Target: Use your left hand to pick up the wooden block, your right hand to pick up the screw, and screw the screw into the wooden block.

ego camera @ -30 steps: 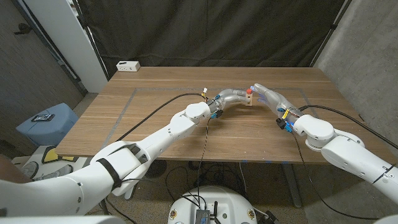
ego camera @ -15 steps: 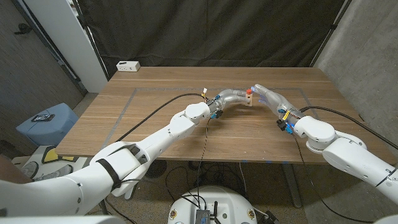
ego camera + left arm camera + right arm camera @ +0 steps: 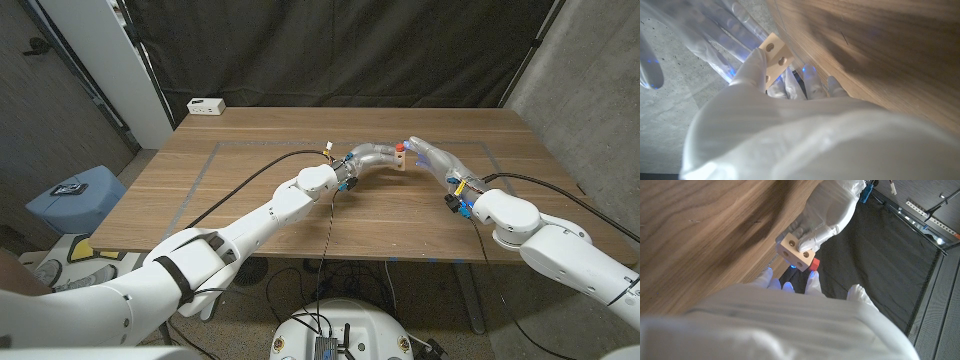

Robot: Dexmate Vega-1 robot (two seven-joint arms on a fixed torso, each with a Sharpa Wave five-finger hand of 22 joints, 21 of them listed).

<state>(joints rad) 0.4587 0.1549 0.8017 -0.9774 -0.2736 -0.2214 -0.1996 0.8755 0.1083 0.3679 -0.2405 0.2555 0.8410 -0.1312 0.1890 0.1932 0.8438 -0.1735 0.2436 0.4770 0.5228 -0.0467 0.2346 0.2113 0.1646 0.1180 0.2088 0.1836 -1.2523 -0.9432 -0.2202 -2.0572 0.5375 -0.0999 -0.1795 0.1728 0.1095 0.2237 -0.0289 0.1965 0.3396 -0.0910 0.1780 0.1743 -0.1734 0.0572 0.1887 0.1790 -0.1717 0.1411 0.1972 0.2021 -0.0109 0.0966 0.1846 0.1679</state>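
- The left hand grips the block, raised over the middle of the desk; in the right wrist view its fingers wrap over the block's top and side.
- The block is pale wood with round holes in the faces that show; the left wrist view shows two holes on one face.
- The right hand meets the block from the other side, fingers reaching toward it. A small red piece, the screw, sits at the block's top between the two hands.
- In the right wrist view the screw shows red just beside the block; whether the right hand's fingers pinch it I cannot tell.
- Black cables run along both forearms over the desk.
- At the desk's far left corner lies a white box; a black curtain hangs behind.
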